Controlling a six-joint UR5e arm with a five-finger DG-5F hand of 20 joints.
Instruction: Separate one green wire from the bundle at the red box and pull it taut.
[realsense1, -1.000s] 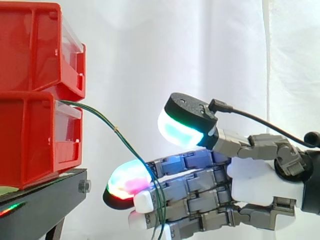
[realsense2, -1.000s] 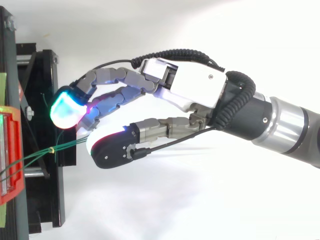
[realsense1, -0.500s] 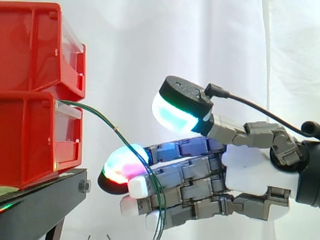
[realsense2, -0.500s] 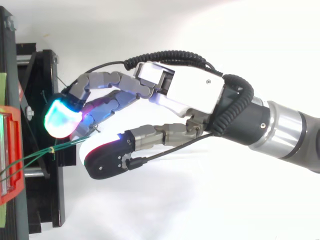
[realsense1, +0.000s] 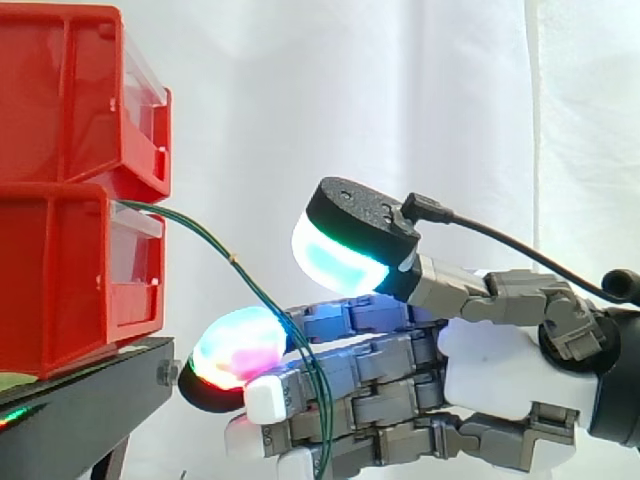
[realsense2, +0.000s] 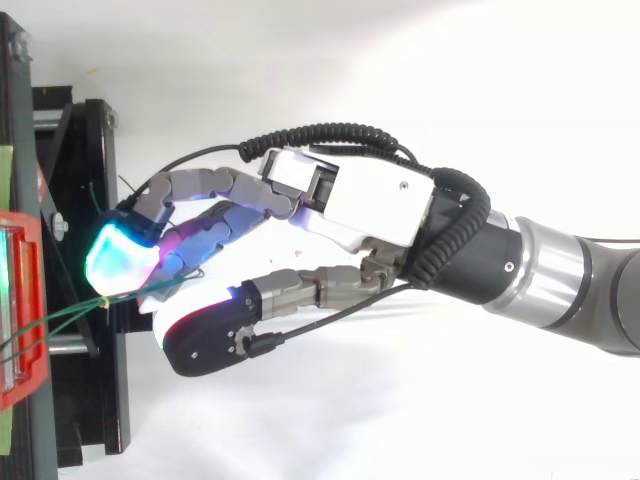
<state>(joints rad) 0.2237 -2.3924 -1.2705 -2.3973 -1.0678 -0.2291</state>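
Thin green wires (realsense1: 232, 258) leave the lower red bin (realsense1: 60, 270) and slope down to the right, then drop across my hand's straight fingers. In the top view the wires (realsense2: 60, 318) run from the bin (realsense2: 20, 310) to the glowing fingertips (realsense2: 118, 262). My hand (realsense1: 490, 360) reaches in from the right, palm side on, close to the bins. Its thumb pad (realsense1: 345, 255) is held above the fingers with a clear gap between them. The wires pass through that gap and are not pinched. The hand is open.
A second red bin (realsense1: 70, 100) is stacked on the lower one. Both rest on a black stand (realsense1: 80, 400) whose edge lies just left of my fingertips. A white curtain hangs behind.
My hand has moved left toward the bins, and its fingertips now reach the edge of the stand. The thumb has come down slightly toward the fingers. The wires hang much as before.
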